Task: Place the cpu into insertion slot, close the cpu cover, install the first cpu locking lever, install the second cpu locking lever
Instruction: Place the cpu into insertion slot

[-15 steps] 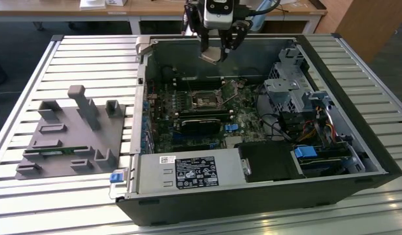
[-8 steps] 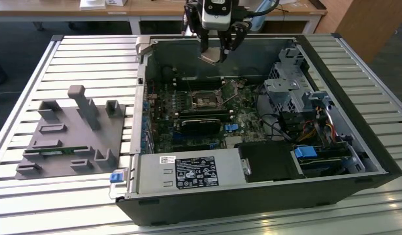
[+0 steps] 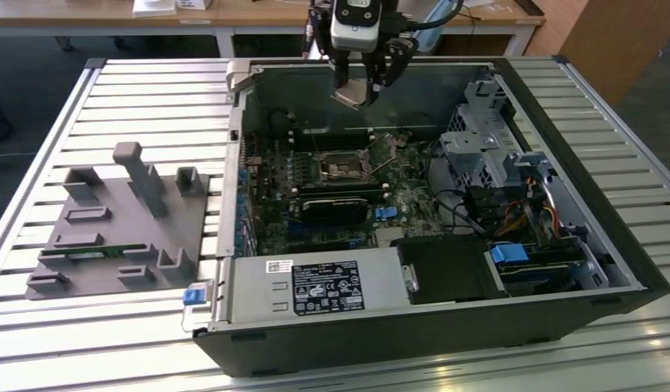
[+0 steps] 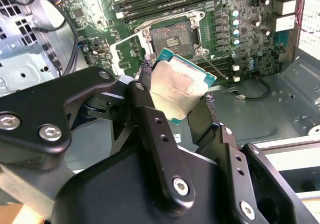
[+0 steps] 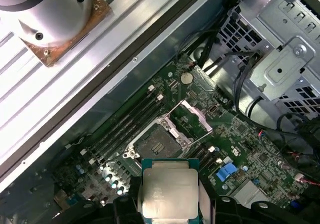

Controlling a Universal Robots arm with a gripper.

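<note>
Second wrist view: gripper (image 4: 176, 92) clenched on tilted cpu (image 4: 175, 84), clear of bare insertion slot (image 4: 169, 34); first wrist view: cpu cover (image 5: 197, 115) swung open.

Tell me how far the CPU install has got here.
Nothing is finished. The gripper is shut on the cpu, above the open case. The insertion slot is empty and the cpu cover stands open, so seating, closing and locking remain.

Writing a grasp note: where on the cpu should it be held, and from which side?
By two opposite thin edges, coming from its metal-top side: the cpu is a flat square, and the claw pinches it so now.
</note>
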